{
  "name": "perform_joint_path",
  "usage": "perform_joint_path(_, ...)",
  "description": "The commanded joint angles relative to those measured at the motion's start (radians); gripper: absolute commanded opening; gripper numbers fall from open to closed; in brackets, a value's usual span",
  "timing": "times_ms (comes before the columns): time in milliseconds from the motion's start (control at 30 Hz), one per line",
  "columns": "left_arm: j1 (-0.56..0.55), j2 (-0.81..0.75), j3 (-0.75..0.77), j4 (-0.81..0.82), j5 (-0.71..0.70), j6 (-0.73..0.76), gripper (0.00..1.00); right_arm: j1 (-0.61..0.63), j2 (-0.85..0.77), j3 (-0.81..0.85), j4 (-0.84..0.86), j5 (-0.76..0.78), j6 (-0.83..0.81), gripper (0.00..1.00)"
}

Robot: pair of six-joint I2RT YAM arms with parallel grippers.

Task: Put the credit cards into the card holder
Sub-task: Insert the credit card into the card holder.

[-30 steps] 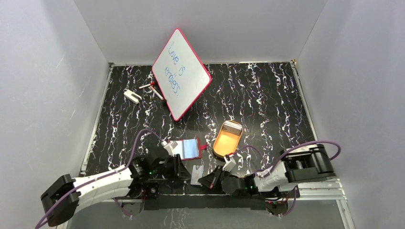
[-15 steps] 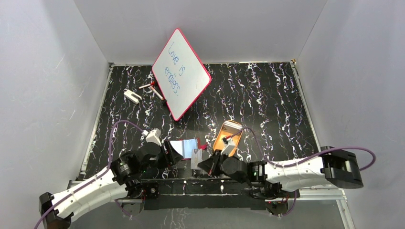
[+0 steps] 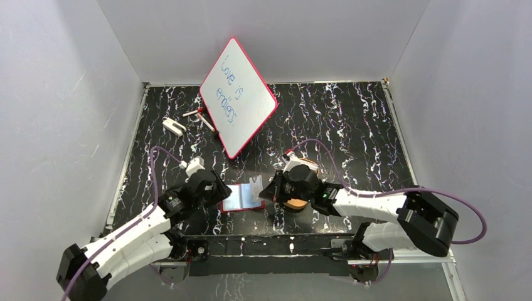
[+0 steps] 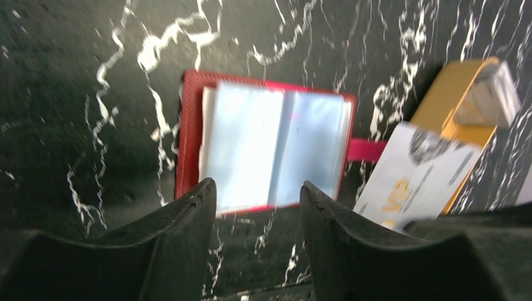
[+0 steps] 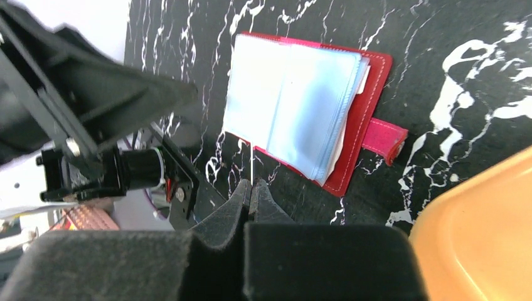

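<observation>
Red holder [image 4: 270, 150] lies open, sleeves up. The left gripper [image 4: 257, 191] hangs at its left edge, jaws apart, empty.
— And the card [image 4: 421, 170]?
— Above the right part of the holder, pinched in the closed right gripper [image 5: 251, 188]. Nothing pins the holder down — a push could skid it, or buckle the card.
</observation>
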Motion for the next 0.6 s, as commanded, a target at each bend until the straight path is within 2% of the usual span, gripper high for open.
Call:
perform_joint_path(0, 0.18, 0.024, -0.017, 0.116, 0.186, 0.061, 0.45, -0.024, 0.057, 0.066, 0.108, -0.183, -0.053, 0.0)
perform_joint_path(100, 0.246, 0.041, -0.033, 0.194, 0.292, 0.067, 0.38, -0.033, 0.095, 0.074, 0.147, -0.229, -0.049, 0.0)
perform_joint_path(267, 0.267, 0.103, -0.071, 0.306, 0.399, 0.047, 0.27, -0.06, 0.158, 0.04, 0.27, -0.289, 0.038, 0.0)
perform_joint_path(567, 0.282, 0.109, -0.152, 0.31, 0.378, 0.036, 0.16, -0.062, 0.261, 0.031, 0.386, -0.305, 0.172, 0.0)
